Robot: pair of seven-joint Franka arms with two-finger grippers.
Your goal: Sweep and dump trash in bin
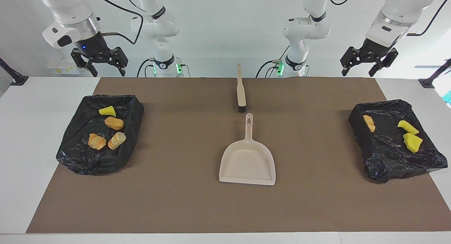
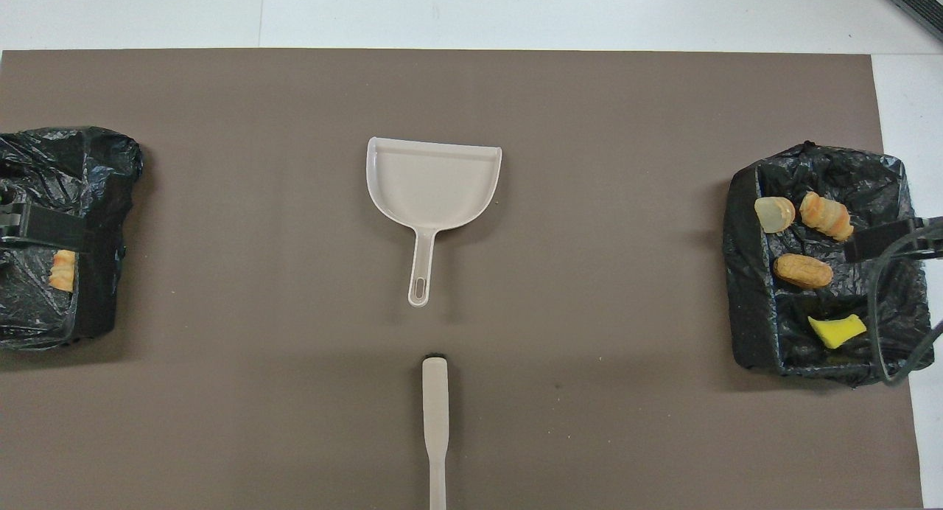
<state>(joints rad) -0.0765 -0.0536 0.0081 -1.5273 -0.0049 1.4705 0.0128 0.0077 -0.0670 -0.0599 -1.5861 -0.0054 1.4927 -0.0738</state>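
Observation:
The trash lies in two black-bag-lined bins. The bin (image 1: 88,166) at the right arm's end holds several pieces, among them a yellow chunk (image 1: 107,111) and a brown lump (image 1: 114,123). In the bin (image 1: 387,170) at the left arm's end lie two yellow chunks (image 1: 410,141) and an orange lump (image 1: 369,123). A beige dustpan (image 1: 247,163) lies mid-mat, its handle toward the robots. Nearer to the robots than the pan lies a beige brush (image 1: 241,92). My right gripper (image 1: 108,73) hangs open and empty over its bin. High over the other bin, my left gripper (image 1: 357,73) is open and empty too.
A brown mat (image 1: 176,201) covers most of the white table. In the overhead view, parts of the left gripper (image 2: 44,226) and of the right gripper (image 2: 884,239) with its cable overlap the bins (image 2: 748,304).

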